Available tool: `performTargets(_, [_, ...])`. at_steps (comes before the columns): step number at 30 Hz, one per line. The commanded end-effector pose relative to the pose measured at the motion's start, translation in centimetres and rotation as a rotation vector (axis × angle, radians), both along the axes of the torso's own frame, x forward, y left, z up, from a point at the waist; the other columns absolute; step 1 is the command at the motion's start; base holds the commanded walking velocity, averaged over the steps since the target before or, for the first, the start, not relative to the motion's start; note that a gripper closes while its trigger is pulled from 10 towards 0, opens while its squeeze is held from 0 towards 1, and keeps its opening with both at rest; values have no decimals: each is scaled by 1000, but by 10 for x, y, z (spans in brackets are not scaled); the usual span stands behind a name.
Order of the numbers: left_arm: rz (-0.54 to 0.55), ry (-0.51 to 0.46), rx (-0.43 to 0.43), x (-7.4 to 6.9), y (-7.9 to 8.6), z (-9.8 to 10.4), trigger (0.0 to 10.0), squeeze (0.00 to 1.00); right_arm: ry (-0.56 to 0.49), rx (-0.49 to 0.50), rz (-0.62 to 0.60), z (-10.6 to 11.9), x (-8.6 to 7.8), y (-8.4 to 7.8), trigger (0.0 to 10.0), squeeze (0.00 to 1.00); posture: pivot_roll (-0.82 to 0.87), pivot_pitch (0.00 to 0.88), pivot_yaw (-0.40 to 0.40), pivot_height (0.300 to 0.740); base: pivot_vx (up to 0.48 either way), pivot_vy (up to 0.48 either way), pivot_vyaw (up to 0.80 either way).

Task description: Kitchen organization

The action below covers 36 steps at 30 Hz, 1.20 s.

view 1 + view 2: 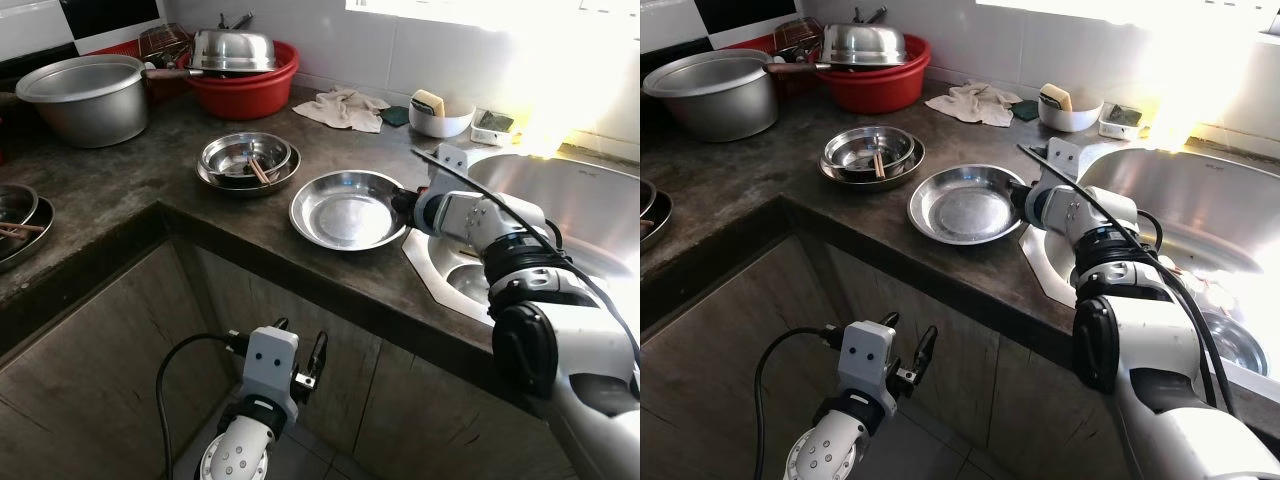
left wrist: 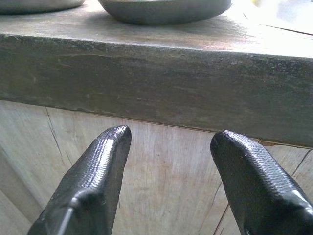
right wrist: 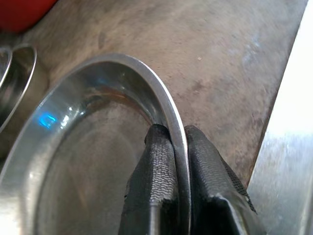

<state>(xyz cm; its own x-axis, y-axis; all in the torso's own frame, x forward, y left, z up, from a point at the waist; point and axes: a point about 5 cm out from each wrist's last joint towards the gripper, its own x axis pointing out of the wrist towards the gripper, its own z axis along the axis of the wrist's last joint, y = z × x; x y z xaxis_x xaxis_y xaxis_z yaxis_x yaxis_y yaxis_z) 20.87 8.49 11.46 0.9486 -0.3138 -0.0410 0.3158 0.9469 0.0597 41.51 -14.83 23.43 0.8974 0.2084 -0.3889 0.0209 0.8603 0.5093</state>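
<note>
Shallow round steel dish point(image 1: 348, 208) sits on the dark stone desk point(image 1: 120, 170), its rim pinched by the right end effector point(image 3: 179, 147) (left end effector point(image 2: 168, 161) hangs released below).

I count one steel plate point(image 1: 348, 208) alone on the tabletop point(image 1: 120, 170), two stacks of steel bowls point(image 1: 247, 162), one big pot point(image 1: 85, 97), and one red basin point(image 1: 245, 88) with one steel bowl upturned in it point(image 1: 235, 50). There is one rag point(image 1: 342, 107), one white bowl point(image 1: 440, 117) and one sink point(image 1: 560, 190). Two arms are in sight.
</note>
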Motion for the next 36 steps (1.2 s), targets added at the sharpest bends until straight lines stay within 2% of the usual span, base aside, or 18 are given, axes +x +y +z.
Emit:
performTargets(1, [1,8,1,0,-1,-1,10000,0,14,60,-58,-2,0,-2,0,0,29,97,-42,740,0,0,0])
performTargets(2, [1,8,1,0,-1,-1,10000,0,-5,90,-89,0,1,-5,0,0,29,97,-42,740,0,0,0])
performTargets(3, [1,8,1,0,-1,-1,10000,0,-66,136,-163,5,2,-13,0,0,30,94,-45,740,0,0,0])
performTargets(5, [1,7,2,1,-1,-1,10000,0,-127,173,-210,10,2,-18,0,0,36,90,-47,740,0,0,0])
performTargets(8, [3,7,2,1,0,-1,10000,0,-219,198,-247,15,-2,-22,0,0,31,85,-41,740,0,0,0])
performTargets(12, [-2,8,6,2,0,-2,10000,0,-377,193,-281,22,-17,-20,0,0,26,76,-34,740,0,0,0])
performTargets(15, [-4,5,8,3,0,-2,10000,0,-551,87,-286,33,-33,-16,0,0,26,70,-29,740,0,0,0])
performTargets(17, [-4,5,8,2,0,-2,10000,0,-588,67,-273,35,-37,-14,0,0,26,70,-29,740,0,0,0])
performTargets(18, [-3,4,10,3,1,-2,10000,0,-673,-43,-259,38,-50,-10,0,0,27,62,-31,740,0,0,0])
performTargets(20, [0,-4,9,3,1,-2,10000,0,-751,-155,-242,39,-65,-3,0,0,25,57,-30,740,0,0,0])
performTargets(22, [1,-6,9,3,2,-1,10000,0,-783,-231,-247,39,-74,0,0,0,25,56,-27,740,0,0,0])
performTargets(23, [1,-6,9,3,2,-1,10000,0,-783,-231,-247,39,-74,0,0,0,25,56,-27,740,0,0,0])
performTargets(24, [3,-12,0,4,2,0,10000,0,-789,-302,-287,32,-84,-3,0,0,22,48,-25,740,0,0,0])
performTargets(31, [-1,-24,-11,5,2,1,10000,0,-774,-373,-303,20,-93,-6,0,0,17,47,-18,740,0,0,0])
performTargets(36, [-3,-56,-9,7,2,5,10000,0,-791,-418,-273,15,-103,-1,0,0,11,53,-12,740,0,0,-788])
